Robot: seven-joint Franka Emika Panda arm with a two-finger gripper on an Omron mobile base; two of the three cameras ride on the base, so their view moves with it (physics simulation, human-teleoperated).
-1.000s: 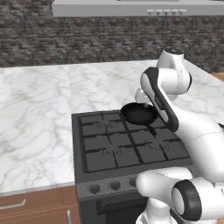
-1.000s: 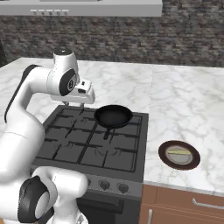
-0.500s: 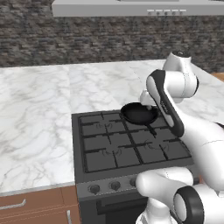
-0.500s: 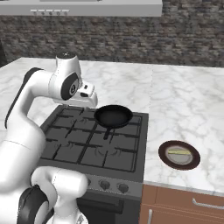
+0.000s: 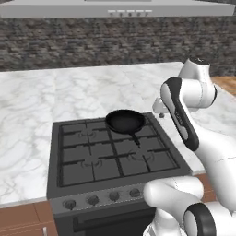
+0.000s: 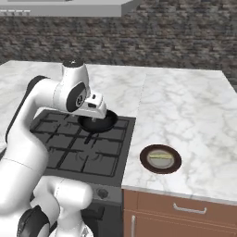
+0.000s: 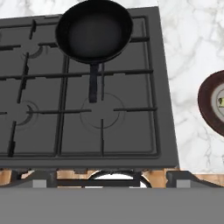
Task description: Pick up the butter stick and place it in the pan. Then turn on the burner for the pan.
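Observation:
The black pan (image 7: pixel 94 30) sits on the cooktop's rear right burner, handle toward the stove front; it also shows as the pan (image 5: pixel 125 121) and the pan (image 6: pixel 98 123). Its burner is hidden beneath it. The pale butter stick (image 6: pixel 159 157) lies on a brown-rimmed plate (image 6: pixel 149 163) on the counter right of the stove; in the hand view a sliver of the butter stick (image 7: pixel 222 102) shows at the right edge. My gripper (image 7: pixel 109 178) hangs open and empty above the stove's front right part, well left of the plate.
The stove (image 5: pixel 115 156) has several grate-covered burners, and knobs (image 5: pixel 92 199) along its front. Marble counter (image 6: pixel 185 111) lies on both sides. A dark stone wall (image 5: pixel 92 41) and a hood stand behind. My arm (image 5: pixel 184 120) crosses the stove's right side.
The whole scene has slid left in both base views, so the base has driven right. The hand has swung right over the stove's right side. Pan and plate have stayed put.

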